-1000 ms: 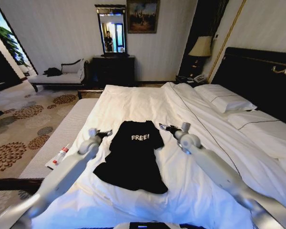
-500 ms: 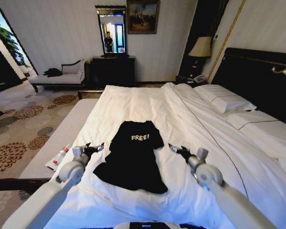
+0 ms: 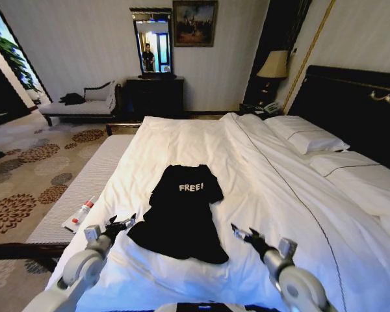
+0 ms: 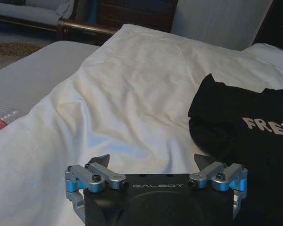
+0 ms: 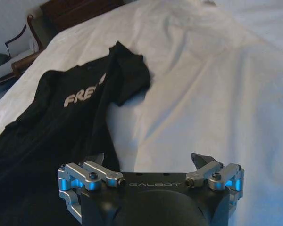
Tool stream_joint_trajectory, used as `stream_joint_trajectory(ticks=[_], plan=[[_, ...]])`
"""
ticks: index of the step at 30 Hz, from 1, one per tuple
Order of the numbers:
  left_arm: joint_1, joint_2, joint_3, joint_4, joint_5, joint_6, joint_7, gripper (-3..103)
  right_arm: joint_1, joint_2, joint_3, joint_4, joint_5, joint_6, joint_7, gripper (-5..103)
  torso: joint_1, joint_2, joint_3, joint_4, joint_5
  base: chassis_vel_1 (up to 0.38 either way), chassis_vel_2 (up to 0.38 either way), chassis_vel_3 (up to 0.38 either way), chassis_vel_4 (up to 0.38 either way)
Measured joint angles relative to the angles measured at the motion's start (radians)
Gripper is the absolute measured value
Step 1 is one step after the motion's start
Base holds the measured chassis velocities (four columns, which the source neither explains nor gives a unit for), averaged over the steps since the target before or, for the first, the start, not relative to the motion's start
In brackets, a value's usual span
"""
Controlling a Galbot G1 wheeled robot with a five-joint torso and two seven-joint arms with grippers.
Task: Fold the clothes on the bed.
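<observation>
- The black T-shirt (image 3: 182, 214) lies flat in the middle of the frame, on the white duvet (image 3: 260, 188) of the big bed (image 3: 351, 188). You can read the white word "FREE!" on its chest.
- The bottom edge of the shirt points to the bottom of the frame. Its neck points to the top.
- The left claw (image 3: 121, 224) is at the lower left of the frame, just beside the shirt's bottom left corner. Its fingers are spread wide and hold nothing.
- In the left wrist view the claw's two fingertips (image 4: 100, 160) stand far apart over the white duvet, with the shirt's sleeve near one side.
- The right claw (image 3: 242, 233) is at the lower right of the frame, near the shirt's bottom right corner. Its fingers are spread wide too and hold nothing.
- A small bottle (image 3: 83, 211) with a red band lies at the left of the frame, on the grey edge of the bed.
- White pillows (image 3: 309, 138) sit at the upper right, by the dark headboard (image 3: 357, 104).
</observation>
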Motion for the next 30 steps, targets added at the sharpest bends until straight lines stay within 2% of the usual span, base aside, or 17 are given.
stream_joint_trajectory(ticks=[7,14,15,21,23,26,27,30], plan=[[0.032,-0.003,0.009,0.001,-0.02,0.005,0.011,100,-0.019,0.027,-0.009,0.001,-0.029,0.0,-0.002,100,0.0,0.0,0.0,0.0001,0.0001,0.0,0.0,0.0,0.0],[0.047,-0.006,0.061,0.032,-0.002,0.009,0.02,100,-0.017,0.042,-0.016,0.001,-0.039,0.0,0.003,100,0.0,0.0,0.0,0.0001,0.0,0.0,0.0,0.0,0.0],[0.045,-0.007,0.069,0.038,0.003,0.009,0.02,103,-0.016,0.043,-0.015,0.001,-0.039,0.0,0.004,100,0.0,0.0,0.0,0.0001,0.0,0.0,0.0,0.0,0.0],[0.019,-0.01,0.103,0.055,0.008,0.008,0.017,98,-0.013,0.039,-0.013,0.0,-0.039,0.002,0.01,100,0.0,0.0,0.0,0.0,0.0,0.0,0.0,0.0,0.0],[0.017,-0.011,0.109,0.056,0.01,0.008,0.014,94,-0.01,0.037,-0.013,-0.001,-0.038,0.002,0.013,100,0.0,0.0,0.0,0.0,0.0,0.0,0.0,0.0,0.0],[0.009,-0.012,0.12,0.061,0.016,0.009,0.004,78,-0.002,0.032,-0.013,-0.004,-0.032,0.003,0.018,100,0.0,0.0,0.0,0.0001,0.0001,0.0,0.0,0.0,0.0],[0.009,-0.012,0.12,0.061,0.016,0.009,0.004,78,-0.002,0.032,-0.013,-0.004,-0.032,0.003,0.018,100,0.0,0.0,0.0,0.0001,0.0001,0.0,0.0,0.0,0.0],[0.006,-0.01,0.124,0.064,0.016,0.009,0.0,68,0.002,0.031,-0.015,-0.008,-0.028,0.003,0.021,100,0.0,0.0,0.0,0.0,0.0001,0.0,0.0,0.0,0.0]])
